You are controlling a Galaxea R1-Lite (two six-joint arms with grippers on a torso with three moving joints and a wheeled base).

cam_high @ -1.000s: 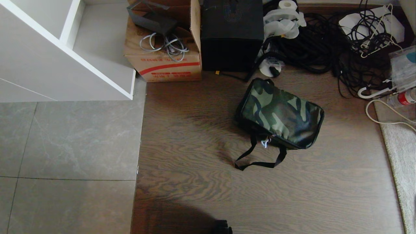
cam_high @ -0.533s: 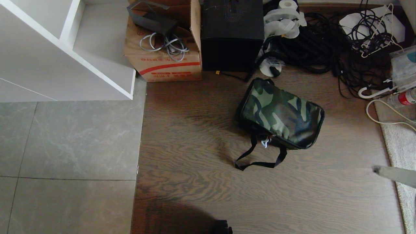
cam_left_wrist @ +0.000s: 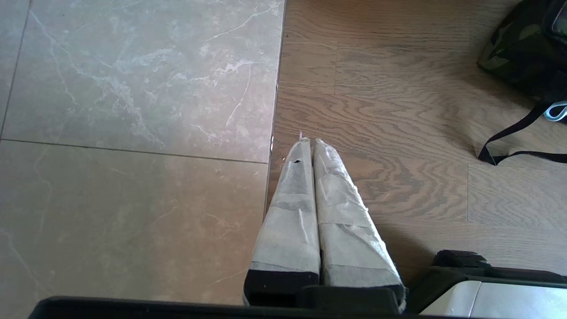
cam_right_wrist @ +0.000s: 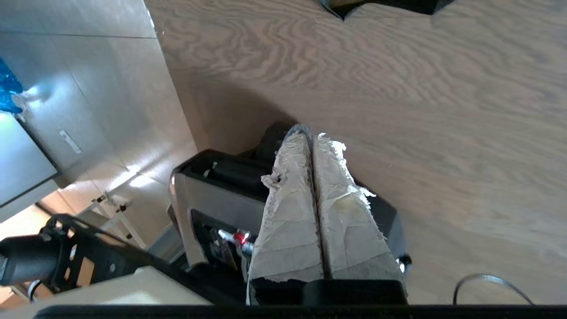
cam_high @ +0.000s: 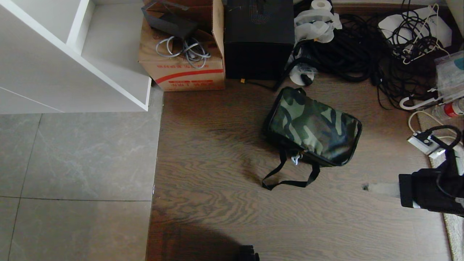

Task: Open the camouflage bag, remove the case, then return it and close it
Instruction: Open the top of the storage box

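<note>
In the head view the camouflage bag [cam_high: 312, 125] lies closed on the wood-grain floor [cam_high: 224, 181], its black strap [cam_high: 288, 177] looped out on the near side and a small metal zipper pull [cam_high: 296, 158] at its front edge. The case cannot be seen in any view. Behind the bag stand a tall black box [cam_high: 259, 38] and, to its left, a brown cardboard carton [cam_high: 183, 54] with grey cables on top; a tangle of black cables [cam_high: 359, 50] spreads to the right of the box, and a white shelf unit [cam_high: 72, 54] fills the far left over grey tiles [cam_high: 72, 163]. The right end effector [cam_high: 367, 187] reaches in from the right edge, low and to the right of the bag, well apart from it. In the left wrist view the left end effector [cam_left_wrist: 308, 141] hangs over the seam between tile and wood, its paper-wrapped fingers [cam_left_wrist: 292, 199] pressed together and empty; a corner of the bag and its strap show at the far edge. In the right wrist view the right end effector's wrapped fingers [cam_right_wrist: 345, 212] are likewise pressed together with nothing between them, over bare wood and part of the robot's base [cam_right_wrist: 212, 199].
</note>
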